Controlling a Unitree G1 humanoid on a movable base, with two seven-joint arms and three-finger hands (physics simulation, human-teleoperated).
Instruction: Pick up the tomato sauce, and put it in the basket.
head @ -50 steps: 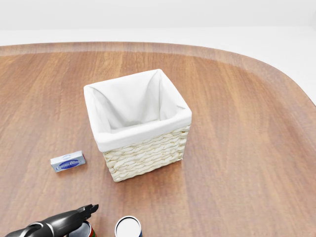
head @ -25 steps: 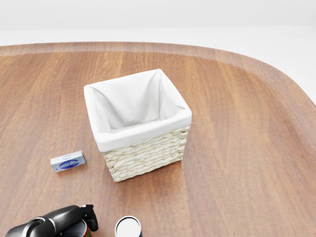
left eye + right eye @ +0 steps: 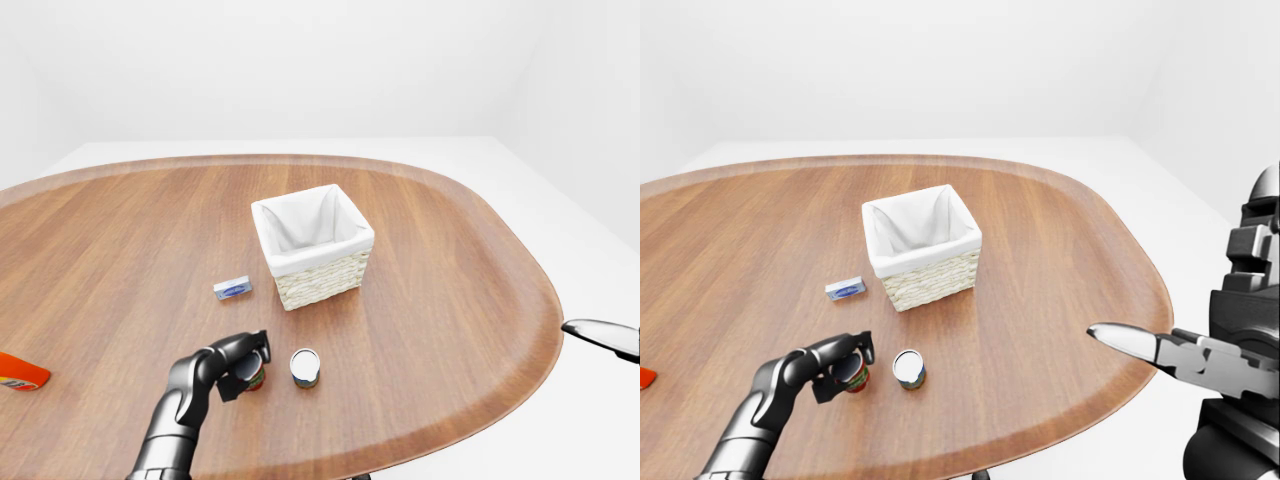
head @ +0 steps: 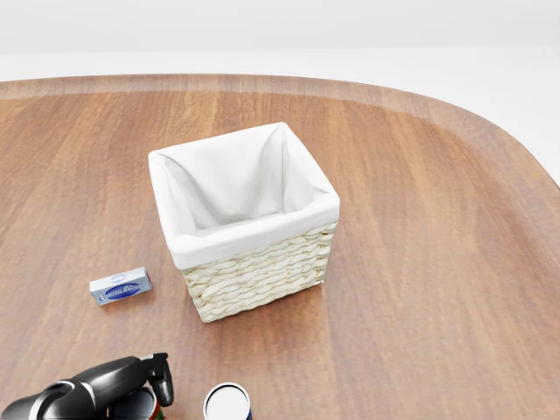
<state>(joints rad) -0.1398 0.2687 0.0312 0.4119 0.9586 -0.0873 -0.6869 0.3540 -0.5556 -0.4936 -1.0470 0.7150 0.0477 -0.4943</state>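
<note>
The tomato sauce [image 3: 853,378] is a small can with a red label, standing on the table at the lower left of the right-eye view. My left gripper [image 3: 847,368] comes in from the bottom left and its black fingers [image 3: 262,345] curl round the can's top and sides, hiding most of it. The basket [image 3: 318,282], wicker with a white cloth lining, stands farther up the table to the right of the can, with nothing inside. My right gripper [image 3: 1110,335] hangs open beyond the table's right edge, fingers stretched flat.
A second can [image 3: 305,367] with a white lid stands just right of the held can. A small blue-and-white box [image 3: 232,289] lies left of the basket. An orange object [image 3: 20,372] shows at the far left edge. The wooden table [image 3: 450,270] is oval.
A second ago my left hand's fingers were stretched out over the can; they have since curled down around it. The basket, box and second can have not moved.
</note>
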